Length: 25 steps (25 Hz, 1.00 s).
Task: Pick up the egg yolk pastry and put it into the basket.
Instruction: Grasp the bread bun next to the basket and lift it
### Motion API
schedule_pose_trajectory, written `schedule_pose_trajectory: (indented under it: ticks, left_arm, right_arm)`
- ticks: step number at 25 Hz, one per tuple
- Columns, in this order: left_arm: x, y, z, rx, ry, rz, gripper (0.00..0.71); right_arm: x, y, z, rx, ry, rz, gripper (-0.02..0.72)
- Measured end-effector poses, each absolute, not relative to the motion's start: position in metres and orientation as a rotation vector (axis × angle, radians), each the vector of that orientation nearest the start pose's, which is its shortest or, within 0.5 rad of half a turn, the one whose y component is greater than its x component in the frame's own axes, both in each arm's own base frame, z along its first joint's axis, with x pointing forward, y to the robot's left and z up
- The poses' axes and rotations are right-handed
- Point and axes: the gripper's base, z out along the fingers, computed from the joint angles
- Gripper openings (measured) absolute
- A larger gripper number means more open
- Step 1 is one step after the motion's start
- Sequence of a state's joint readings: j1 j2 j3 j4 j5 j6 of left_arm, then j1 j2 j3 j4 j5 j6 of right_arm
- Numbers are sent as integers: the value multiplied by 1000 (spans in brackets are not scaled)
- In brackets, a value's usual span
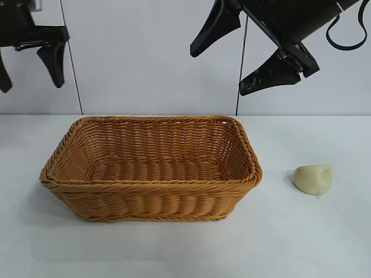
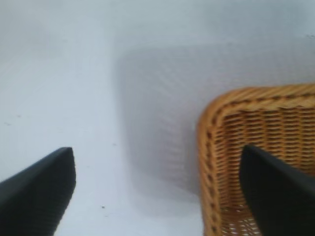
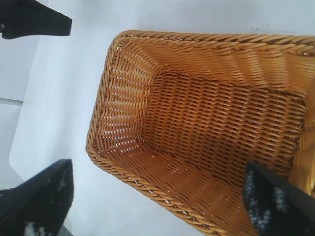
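Right pincer (image 1: 243, 61) hanging spread and empty upper right, holding still well above the small pale cream-yellow rounded pastry (image 1: 313, 178) to the right of the golden-brown woven wicker basket (image 1: 151, 191).

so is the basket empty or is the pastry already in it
Empty. The basket shows only bare wicker inside in the exterior and right wrist views; the egg yolk pastry sits on the table beside it.
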<state>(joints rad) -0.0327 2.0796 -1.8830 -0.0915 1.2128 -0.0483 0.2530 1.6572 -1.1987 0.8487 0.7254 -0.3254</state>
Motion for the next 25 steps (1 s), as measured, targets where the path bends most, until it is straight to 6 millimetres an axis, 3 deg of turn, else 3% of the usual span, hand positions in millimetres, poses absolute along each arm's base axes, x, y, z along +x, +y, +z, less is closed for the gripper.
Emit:
schedule_pose_trajectory:
  ticks: [4,8,11,15,21,25]
  left_arm:
    - [443,3,256,-130,2899,-116,694]
    - [426,5,252,-105,2944,-111,694]
    - [403,4,256,-104,2973,-112,694]
    - [359,3,271,-99,2988,-112,694]
    - [274,1,293,-70,2967,-108,694]
    - [216,0,295,-65,2945,-94,695]
  right_arm:
    - [331,132,269,-75,2526,909,642]
    - [331,132,269,-75,2526,910,642]
    - [331,132,269,-76,2527,911,642]
    - [331,132,269,-76,2527,911,642]
    - [331,132,269,-76,2527,911,642]
    - [331,132,269,-76,2527,911,642]
